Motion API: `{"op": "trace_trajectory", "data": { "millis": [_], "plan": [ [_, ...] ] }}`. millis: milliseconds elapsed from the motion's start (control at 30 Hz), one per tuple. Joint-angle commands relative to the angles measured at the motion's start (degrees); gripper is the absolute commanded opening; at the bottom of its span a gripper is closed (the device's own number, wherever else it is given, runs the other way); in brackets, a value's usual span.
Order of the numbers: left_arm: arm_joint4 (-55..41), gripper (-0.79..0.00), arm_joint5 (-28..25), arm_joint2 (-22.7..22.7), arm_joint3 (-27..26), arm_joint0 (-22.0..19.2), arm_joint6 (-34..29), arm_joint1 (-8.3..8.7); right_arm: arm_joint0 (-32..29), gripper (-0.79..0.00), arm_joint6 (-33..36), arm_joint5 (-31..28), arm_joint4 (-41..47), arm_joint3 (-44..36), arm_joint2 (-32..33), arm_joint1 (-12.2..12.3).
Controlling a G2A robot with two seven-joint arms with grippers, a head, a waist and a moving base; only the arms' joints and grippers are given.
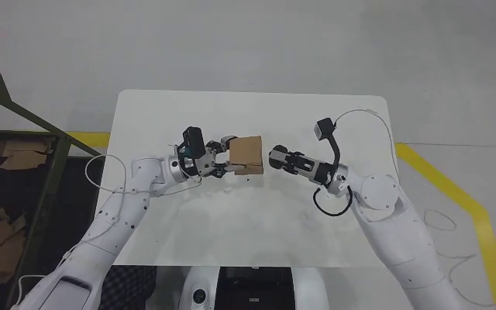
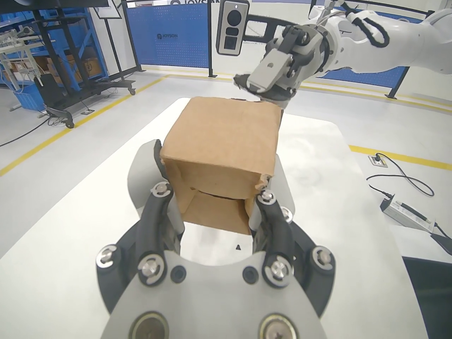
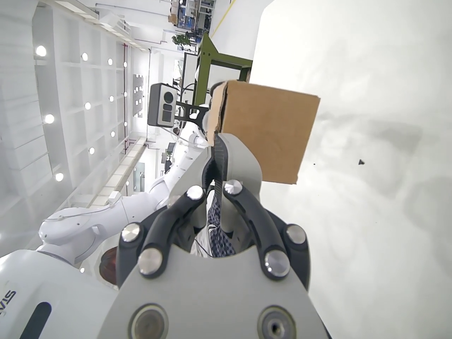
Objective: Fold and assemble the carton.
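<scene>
A small brown carton sits in the middle of the white table, held by my left gripper alone. My left gripper is shut across the carton, one finger on each side wall, and the open end faces the left wrist camera. My right gripper is at the opposite end. Its fingers are pressed together a little clear of the carton. The left wrist view shows the right gripper beyond the far top edge of the box.
A green frame with flat cardboard pieces stands off the table's left side. A tiny dark scrap lies on the table under the left gripper. A cable and adapter lie on the floor to the right.
</scene>
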Motion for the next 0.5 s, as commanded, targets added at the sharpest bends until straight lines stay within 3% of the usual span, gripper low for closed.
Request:
{"op": "trace_trajectory", "data": {
  "millis": [0,467],
  "plan": [
    [0.73,-0.428,-0.34,0.46,0.29,-0.15,-0.58,-0.03,-0.97,-0.785,-0.27,-0.12,-0.1,-0.62,1.11,0.22],
    [10.21,-0.434,4.36,6.7,5.8,-3.26,-2.11,-1.26,-3.5,-0.785,-0.3,-1.5,-0.14,-1.52,2.81,0.69]
  ]
}}
